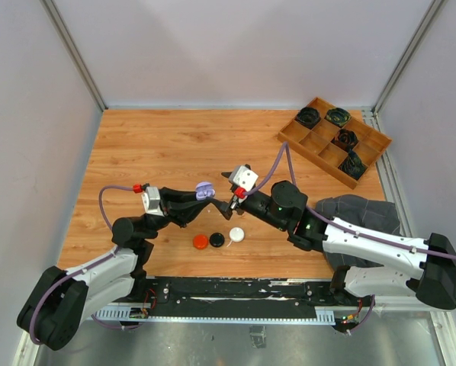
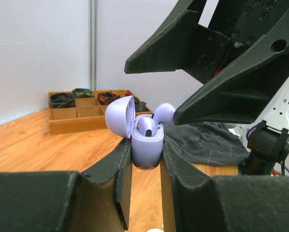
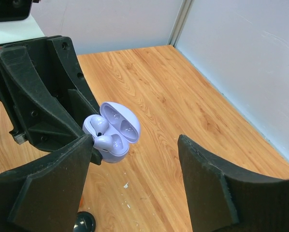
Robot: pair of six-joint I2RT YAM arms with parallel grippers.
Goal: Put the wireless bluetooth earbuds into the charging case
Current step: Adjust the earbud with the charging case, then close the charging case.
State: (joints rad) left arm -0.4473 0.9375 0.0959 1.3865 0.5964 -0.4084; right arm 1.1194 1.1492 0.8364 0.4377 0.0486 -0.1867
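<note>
Things around the charging case (image 1: pixel 204 191)
An earbud (image 2: pixel 145 126) sits in the case. Three round discs (image 1: pixel 217 239) lie on the surface (image 1: pixel 159 145) just in front of it; a tray (image 1: pixel 331 155) stands far behind it, to the right.

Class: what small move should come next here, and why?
Probably the right tool should press the raised bud down into its slot. The left tool grips the case, lid open; one bud sits low inside, the other stands higher at the rim, and the right tool hangs open nearby.
</note>
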